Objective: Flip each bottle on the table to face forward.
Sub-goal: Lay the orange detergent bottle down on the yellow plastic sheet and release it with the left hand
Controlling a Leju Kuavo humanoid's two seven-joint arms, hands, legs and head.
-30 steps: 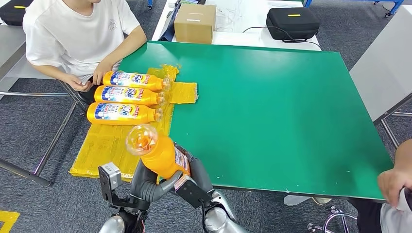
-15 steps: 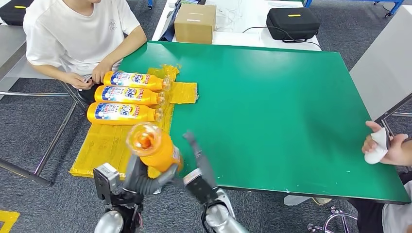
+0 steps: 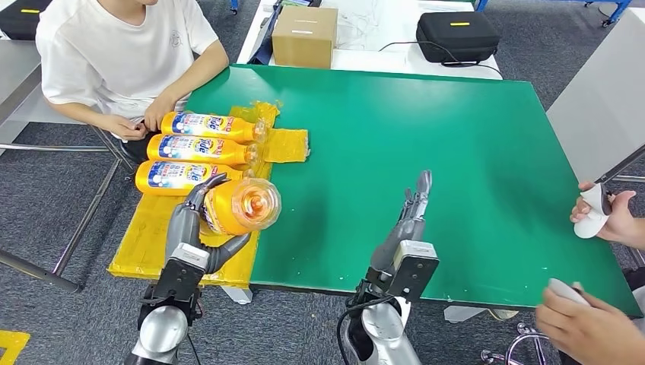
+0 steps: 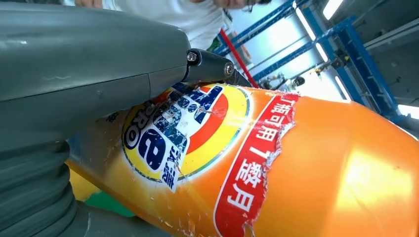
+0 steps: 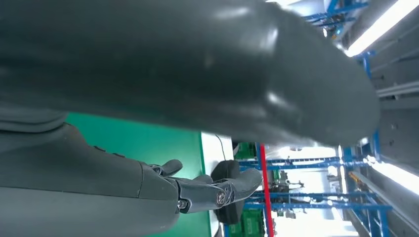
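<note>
My left robot hand [image 3: 199, 228] holds orange bottle [image 3: 237, 205] above yellow mat [image 3: 163, 232] at desk [image 3: 426, 137] edge, cap toward camera. Right robot hand [image 3: 407, 220] empty, fingers straight. Step, I judge: lay bottle label-up beside three bottles [image 3: 199, 147]. Needs lowering, gentle release.

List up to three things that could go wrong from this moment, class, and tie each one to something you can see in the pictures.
1. The left hand alone carries the orange bottle, cap end towards the camera; the smooth plastic could slip from it.
2. Three bottles lie close together on the yellow mat; setting this one down could knock the nearest out of line.
3. A person's hand rests by the far bottle and might be bumped.
</note>
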